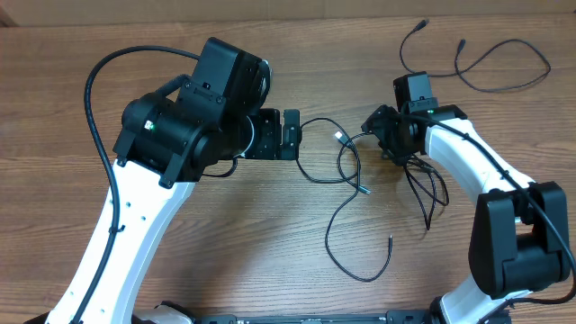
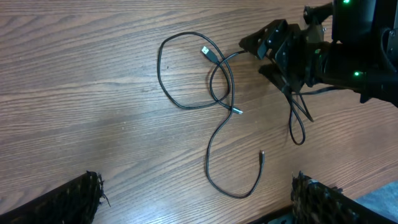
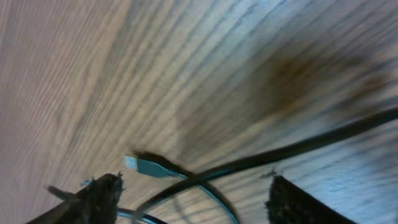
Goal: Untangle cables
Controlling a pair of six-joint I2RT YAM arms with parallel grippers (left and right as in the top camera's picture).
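Observation:
The cables (image 1: 346, 160) lie as thin black cords in loose crossing loops at mid-table, with a long tail curling toward the front (image 1: 360, 270). In the left wrist view the same tangle (image 2: 214, 93) has a silvery plug (image 2: 205, 51). My left gripper (image 1: 295, 135) is open just left of the loops, nothing between its fingertips (image 2: 81, 199). My right gripper (image 1: 371, 133) is low at the tangle's right edge. In the right wrist view its jaws (image 3: 196, 199) stand apart with two crossing cords (image 3: 249, 165) and a plug (image 3: 146, 167) between them, not pinched.
A separate thin black cable (image 1: 499, 67) lies spread out at the back right. More cord loops (image 1: 432, 193) trail under the right arm's white link (image 1: 468, 166). The left arm's thick black cable (image 1: 94, 117) arcs at the left. The table's front edge (image 2: 373, 199) is near.

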